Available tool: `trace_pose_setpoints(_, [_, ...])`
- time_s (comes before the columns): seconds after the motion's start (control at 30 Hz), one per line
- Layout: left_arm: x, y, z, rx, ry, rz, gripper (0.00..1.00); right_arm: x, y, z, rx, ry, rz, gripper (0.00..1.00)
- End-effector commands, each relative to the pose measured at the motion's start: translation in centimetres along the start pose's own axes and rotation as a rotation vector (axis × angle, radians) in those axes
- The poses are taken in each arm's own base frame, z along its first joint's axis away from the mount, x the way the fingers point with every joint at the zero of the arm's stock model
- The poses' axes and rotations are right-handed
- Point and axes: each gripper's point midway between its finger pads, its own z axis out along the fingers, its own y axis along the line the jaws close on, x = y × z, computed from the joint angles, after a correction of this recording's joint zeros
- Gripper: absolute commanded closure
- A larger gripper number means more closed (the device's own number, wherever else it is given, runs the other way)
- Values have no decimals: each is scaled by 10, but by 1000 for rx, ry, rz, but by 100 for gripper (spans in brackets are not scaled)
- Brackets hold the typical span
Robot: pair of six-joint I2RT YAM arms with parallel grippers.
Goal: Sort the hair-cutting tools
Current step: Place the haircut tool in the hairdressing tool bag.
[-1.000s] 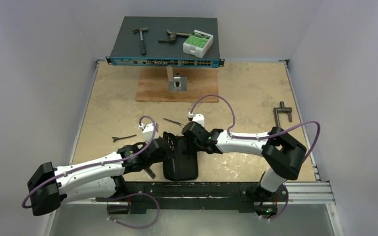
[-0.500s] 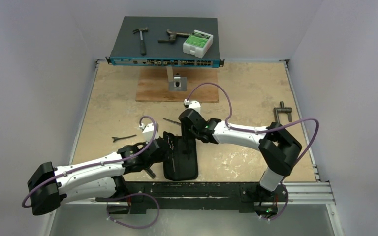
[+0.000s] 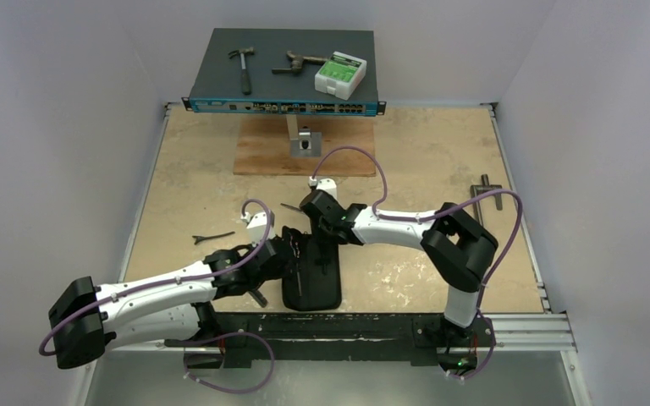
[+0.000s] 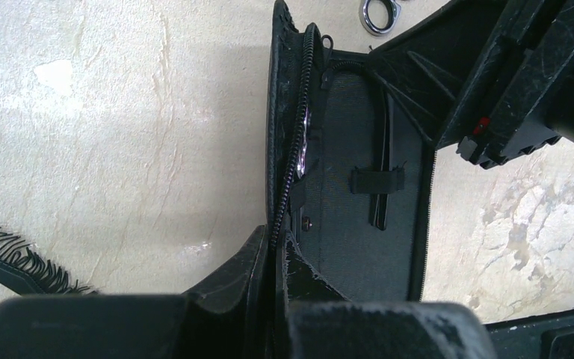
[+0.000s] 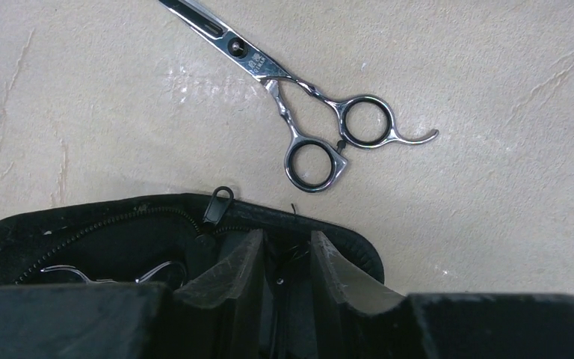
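An open black zip case (image 3: 311, 275) lies near the front edge. My left gripper (image 3: 285, 254) is shut on its left flap along the zip (image 4: 275, 238). One silver scissors (image 4: 304, 146) sits inside the case; its rings also show in the right wrist view (image 5: 112, 273). The other scissors (image 5: 299, 112) lie on the table just beyond the case (image 3: 294, 208). My right gripper (image 3: 320, 233) hangs over the case's far end with its jaws a little apart (image 5: 288, 241); I see nothing clearly held. The black hair clip (image 3: 212, 237) lies to the left. The black comb (image 4: 15, 258) lies left of the case.
A blue-grey network switch (image 3: 220, 85) stands at the back with a hammer (image 3: 241, 68), a rusty tool (image 3: 298, 62) and a white-green box (image 3: 339, 74) on it. A wooden board (image 3: 262, 156) holds a metal bracket (image 3: 305, 139). A grey T-shaped bar (image 3: 484, 193) lies at the right.
My right gripper has moved away from me and leftward along the case to its far end, and its elbow has swung inward. The left arm and the case have not moved.
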Motion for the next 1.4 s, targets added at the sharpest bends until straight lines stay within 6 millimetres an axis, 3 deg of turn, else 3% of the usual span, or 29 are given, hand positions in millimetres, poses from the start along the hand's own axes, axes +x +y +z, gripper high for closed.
trace_pose_setpoints(0.0, [-18, -21, -5, 50, -57, -26, 100, -10, 1, -4, 0, -29, -8, 83])
trace_pose_setpoints(0.13, [-20, -18, -5, 34, -66, -31, 100, -1, -2, -7, -3, -13, -1, 94])
trace_pose_setpoints(0.3, [-22, -15, -5, 15, -77, -41, 100, 11, -6, -15, -16, 2, 8, 98])
trace_pose_setpoints(1.0, [-26, -8, -6, -37, -98, -78, 100, 53, -13, -41, -51, 70, 6, 100])
trace_pose_setpoints(1.07, [-26, -9, -5, -37, -95, -78, 100, 56, -15, -42, -49, 74, 16, 93])
trace_pose_setpoints(1.23, [-24, -11, -6, -28, -87, -73, 100, 47, -17, -52, -44, 41, 56, 64])
trace_pose_setpoints(1.37, [-22, -12, -5, -24, -80, -67, 100, 32, -14, -59, -44, 6, 46, 57])
